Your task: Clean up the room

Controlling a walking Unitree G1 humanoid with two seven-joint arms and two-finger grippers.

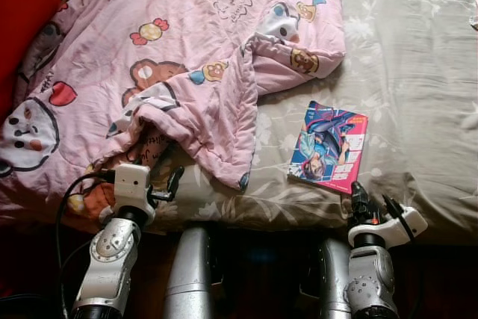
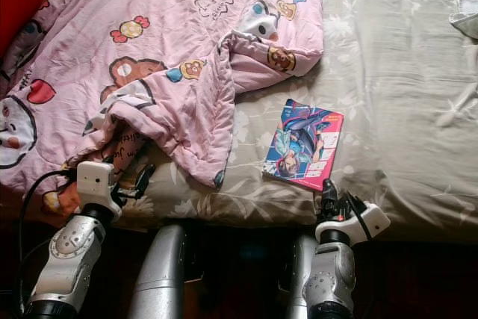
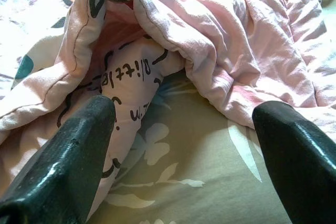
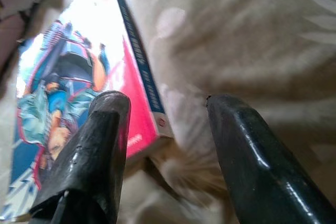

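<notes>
A pink quilt (image 1: 172, 50) printed with cartoon bears, candies and clouds lies rumpled over the left part of a bed, on a grey-green sheet (image 1: 418, 95) with a pale flower pattern. Handwritten-style black lettering shows on the quilt's folded underside; it seems to read "little", though I cannot be sure. A comic book (image 1: 328, 147) with a blue and pink illustrated cover lies flat on the sheet, just beside the quilt's hanging corner; its cover text is too small to read. The left gripper (image 3: 184, 150) sits at the bed's near edge with its jaws wide apart, at the quilt's fold. The right gripper (image 4: 168, 145) has its jaws apart around the book's near corner.
</notes>
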